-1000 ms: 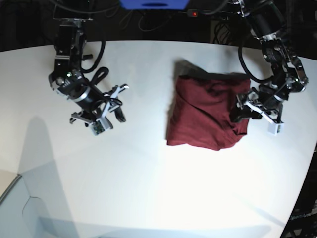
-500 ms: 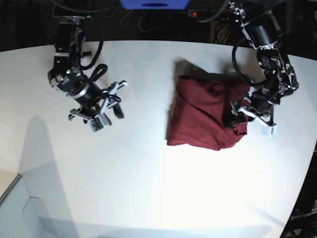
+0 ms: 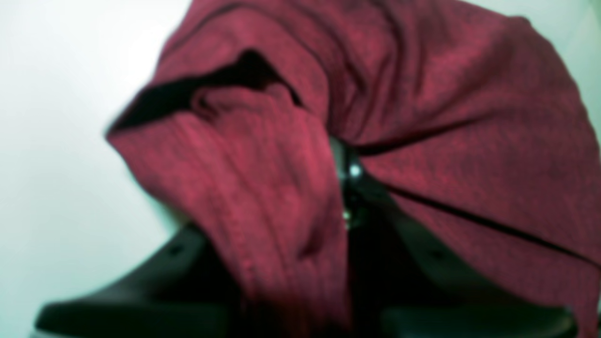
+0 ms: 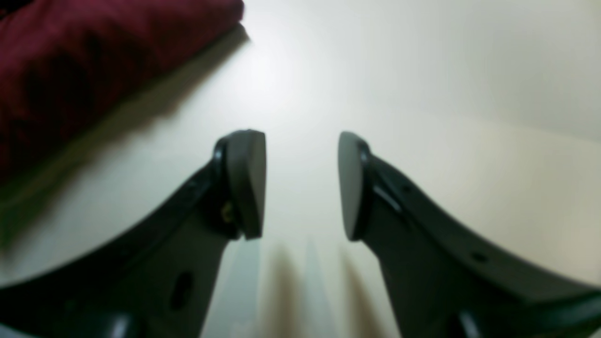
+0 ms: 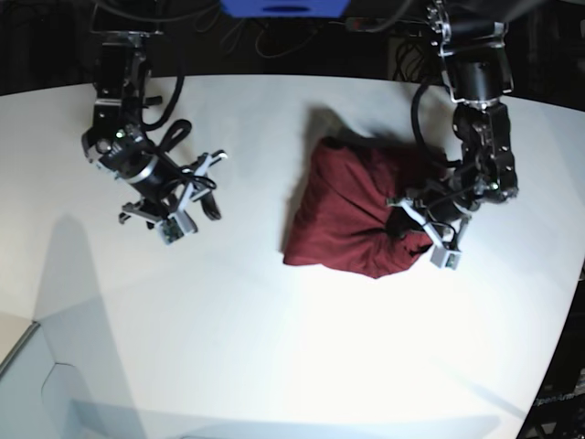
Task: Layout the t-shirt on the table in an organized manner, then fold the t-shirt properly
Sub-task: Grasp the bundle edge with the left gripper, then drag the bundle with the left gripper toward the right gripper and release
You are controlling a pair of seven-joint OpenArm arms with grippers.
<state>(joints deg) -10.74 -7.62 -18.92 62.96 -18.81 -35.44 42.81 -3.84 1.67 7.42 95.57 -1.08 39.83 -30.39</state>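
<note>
I am looking down on the table (image 5: 274,366), a broad white top with a curved edge, and the t-shirt (image 5: 352,215) lies as a bunched maroon heap toward its right side in the overhead view, not yet spread out. My left gripper (image 5: 416,230) is at the heap's right edge, and in its wrist view the cloth (image 3: 291,188) drapes thickly over and between the dark fingers (image 3: 178,263), with a fold running straight into the gap, so I judge the jaws clamped on a pinch of fabric. That hold makes sense to me: a soft thin shirt can only be opened up by gripping an edge and drawing it away from the pile. The darker trim (image 3: 225,80) shows as a near-black band along one fold, but I cannot tell whether it is the neckline or a shadowed hem. My right gripper (image 5: 187,206) hangs well apart from the shirt, over bare table on the left of the overhead view, and its wrist view shows its two pads (image 4: 246,183) standing apart with nothing between them, the shirt (image 4: 94,61) only at the corner of that picture. I read it as waiting for a second corner. The layout step has barely begun, and the main risk is grabbing several layers at once.
</note>
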